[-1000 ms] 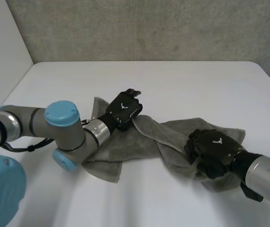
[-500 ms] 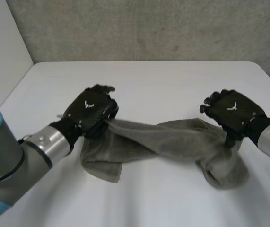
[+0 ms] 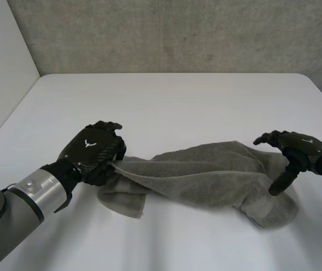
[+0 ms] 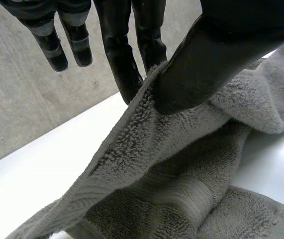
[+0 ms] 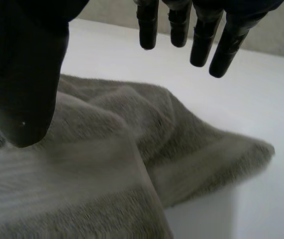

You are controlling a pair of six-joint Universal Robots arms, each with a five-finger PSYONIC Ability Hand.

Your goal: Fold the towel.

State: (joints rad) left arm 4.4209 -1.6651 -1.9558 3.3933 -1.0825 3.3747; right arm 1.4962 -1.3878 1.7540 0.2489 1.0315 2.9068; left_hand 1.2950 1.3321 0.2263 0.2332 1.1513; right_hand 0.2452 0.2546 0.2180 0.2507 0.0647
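We start at our left hand [image 3: 92,151], and it has a grip: in the left wrist view the thumb [image 4: 206,55] pinches an edge of the towel [image 3: 206,175] against a finger, while the other fingers [image 4: 49,40] stand straight and free. That pinch lifts the towel's left end just off the table [image 3: 177,101], probably so the cloth can be drawn out into a line before any fold. From the hand the towel runs as a rumpled, half-twisted band across the front of the table, with a loose flap [image 3: 124,197] sagging under the held edge. Over to our right hand [image 3: 296,148], and it holds nothing: the fingers are spread and straight, and the thumb [image 5: 25,74] points down over the towel's right end, though we cannot tell whether it touches. That end lies slumped in a heap on the table. We would say the fold has not begun. The cloth is bunched and needs spreading flat, and the right hand looks placed to take hold of its end.
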